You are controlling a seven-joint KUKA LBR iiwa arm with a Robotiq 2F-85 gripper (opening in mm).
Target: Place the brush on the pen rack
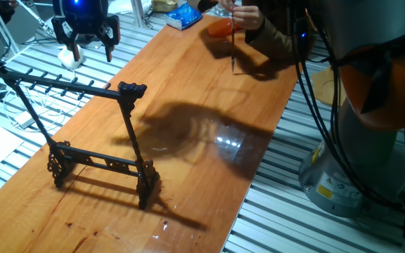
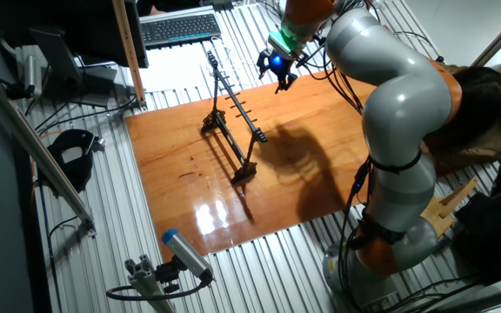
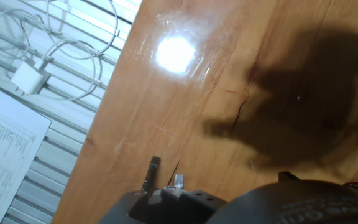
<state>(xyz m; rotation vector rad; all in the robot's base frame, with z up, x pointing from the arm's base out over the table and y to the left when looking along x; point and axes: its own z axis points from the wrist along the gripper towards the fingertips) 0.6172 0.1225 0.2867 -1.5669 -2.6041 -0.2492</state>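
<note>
Closest to the lens in one fixed view, the rack (image 1: 97, 137) stands upright on the wooden table (image 1: 209, 105), scrolled feet on the wood and the pegged top bar running off toward the left edge. Behind it, up at the far end, the gripper (image 1: 86, 43) hangs above the table's edge with its fingers spread apart and nothing between them. So jaws wide, empty.

Now the brush (image 1: 233, 53): it's way over at the far right corner, held upright by a person's hand (image 1: 246, 15), dark tip pointing down at the wood. Something orange (image 1: 221, 28) sits right beside that hand. So the brush is well apart from the jaws, with most of the table's width between them, and nowhere near the rack either.

From the other fixed view the gripper (image 2: 277, 71) hovers to the right of the rack. Hand view mostly shows bare wood, glare, a white cable (image 3: 73, 43) and a printed sheet (image 3: 5, 155) off the table's side.
</note>
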